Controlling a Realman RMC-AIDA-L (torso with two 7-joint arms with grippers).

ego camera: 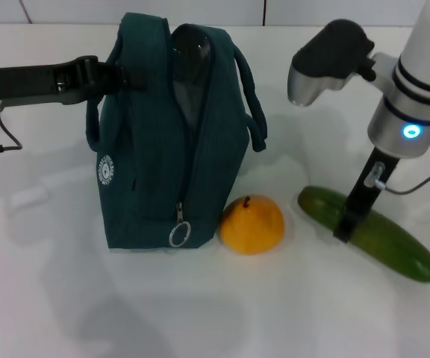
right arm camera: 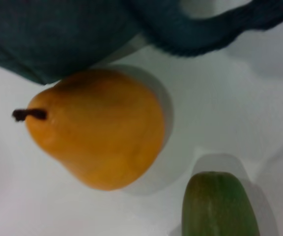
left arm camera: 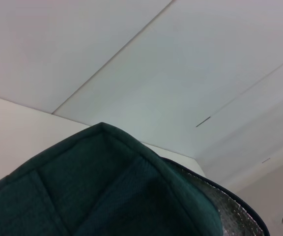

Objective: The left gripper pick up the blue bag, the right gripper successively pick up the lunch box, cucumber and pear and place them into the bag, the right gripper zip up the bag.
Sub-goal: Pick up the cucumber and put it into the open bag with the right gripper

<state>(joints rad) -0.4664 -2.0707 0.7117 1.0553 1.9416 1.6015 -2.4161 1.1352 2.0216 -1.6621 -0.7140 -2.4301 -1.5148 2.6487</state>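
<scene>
From the head view, the blue bag (ego camera: 172, 142) is seen standing upright on the white table (ego camera: 66, 298), its zipper open down the front and its glossy, silvery lining showing at its mouth. The left gripper (ego camera: 103, 74) is reached in level from the left and appears clamped on the bag's upper edge or handle; soft fabric like this is expected to sag, so that top hold is what props the opening. The pear (ego camera: 252, 224) is set just beside the bag's lower corner. The cucumber (ego camera: 368, 233) lies well to the right, and the right gripper (ego camera: 347, 222) is lowered straight down onto its middle, the arm bent over above; whether the jaws are apart or closed cannot be told. The cucumber is judged firm, smooth and a little slippery, best taken across its middle so that it hangs balanced.

From the left wrist view, only the bag's top corner (left arm camera: 102, 187) and a strip of silvery lining (left arm camera: 230, 206) are shown against the wall.

From the right wrist view, the pear (right arm camera: 97, 132) fills the middle, stem sideways, the bag's fabric (right arm camera: 58, 34) and one handle loop (right arm camera: 215, 29) beyond it. The cucumber's rounded end (right arm camera: 219, 206) is caught at the edge. No fingers are shown.
</scene>
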